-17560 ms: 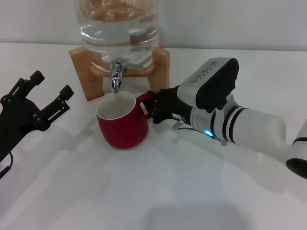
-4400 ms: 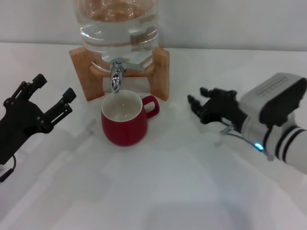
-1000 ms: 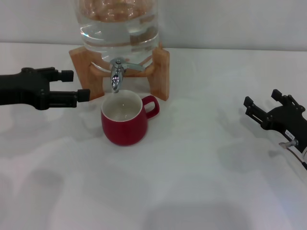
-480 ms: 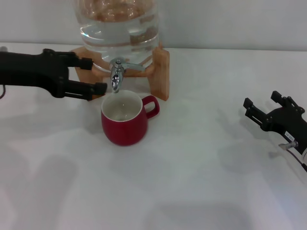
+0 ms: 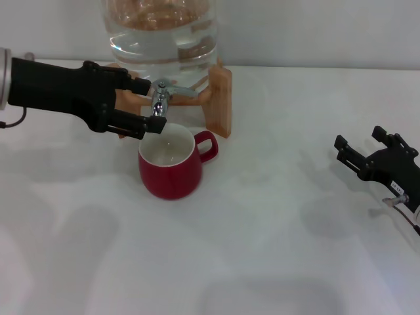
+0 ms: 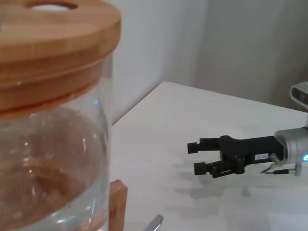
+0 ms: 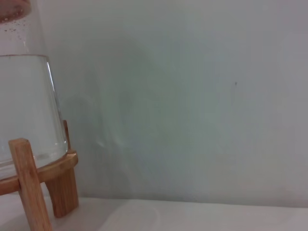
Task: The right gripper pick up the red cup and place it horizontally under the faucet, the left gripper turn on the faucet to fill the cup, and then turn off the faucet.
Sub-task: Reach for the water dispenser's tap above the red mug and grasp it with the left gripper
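The glossy dark-red ceramic cup (image 5: pixel 170 167) stands upright on the white table (image 5: pixel 262 249) beneath the small chrome faucet (image 5: pixel 159 104). The black left gripper (image 5: pixel 148 105) reaches the faucet, prongs spread, gripping nothing. Both wrist views show the jug's wooden lid (image 6: pixel 53 33). The black right gripper (image 5: pixel 357 149) rests open, well apart.

The left claw (image 5: pixel 152 105) reaches in from the counter's left edge, prongs spread around the faucet (image 5: pixel 159 100), closing that side. The red cup (image 5: pixel 171 162) stands under the spout, the wooden stand (image 5: pixel 220 98) behind. Bare counter (image 5: pixel 275 197) lies between cup and right claw (image 5: pixel 359 155) near the right edge
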### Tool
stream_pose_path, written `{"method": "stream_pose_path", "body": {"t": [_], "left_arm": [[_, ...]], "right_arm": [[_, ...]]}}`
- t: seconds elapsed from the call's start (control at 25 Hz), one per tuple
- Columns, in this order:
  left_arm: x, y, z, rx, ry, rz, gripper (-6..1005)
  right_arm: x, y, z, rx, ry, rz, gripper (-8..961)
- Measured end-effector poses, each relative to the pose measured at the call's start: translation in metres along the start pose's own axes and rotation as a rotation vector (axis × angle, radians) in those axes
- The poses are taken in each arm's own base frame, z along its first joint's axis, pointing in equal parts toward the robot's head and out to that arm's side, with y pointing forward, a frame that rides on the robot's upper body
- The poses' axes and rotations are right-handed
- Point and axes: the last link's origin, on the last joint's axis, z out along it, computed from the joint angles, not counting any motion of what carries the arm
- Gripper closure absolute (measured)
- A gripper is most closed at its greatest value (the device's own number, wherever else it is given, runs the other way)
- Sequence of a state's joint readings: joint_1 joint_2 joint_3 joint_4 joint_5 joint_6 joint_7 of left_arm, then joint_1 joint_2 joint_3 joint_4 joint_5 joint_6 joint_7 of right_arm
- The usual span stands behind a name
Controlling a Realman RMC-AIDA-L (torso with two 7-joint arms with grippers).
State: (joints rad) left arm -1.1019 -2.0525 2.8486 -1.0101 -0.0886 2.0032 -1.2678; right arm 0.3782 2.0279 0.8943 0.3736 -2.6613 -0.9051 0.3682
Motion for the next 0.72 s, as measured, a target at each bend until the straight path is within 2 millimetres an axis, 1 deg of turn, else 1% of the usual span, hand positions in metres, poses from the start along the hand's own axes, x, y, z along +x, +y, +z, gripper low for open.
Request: {"method": "stream_pose_path", "body": {"t": [0.44,0.72], "left_arm": [[0.011,-0.002,0.0,-0.013,0.012,0.031,114],[0.018,-0.006,-0.003,-0.004,0.013,0.07,113]], "right_arm": [[0.001,-0.002,-0.001,0.003,0.005,-0.004,96],[0.0,-0.003,0.0,0.011,0.002,0.001,96]]}}
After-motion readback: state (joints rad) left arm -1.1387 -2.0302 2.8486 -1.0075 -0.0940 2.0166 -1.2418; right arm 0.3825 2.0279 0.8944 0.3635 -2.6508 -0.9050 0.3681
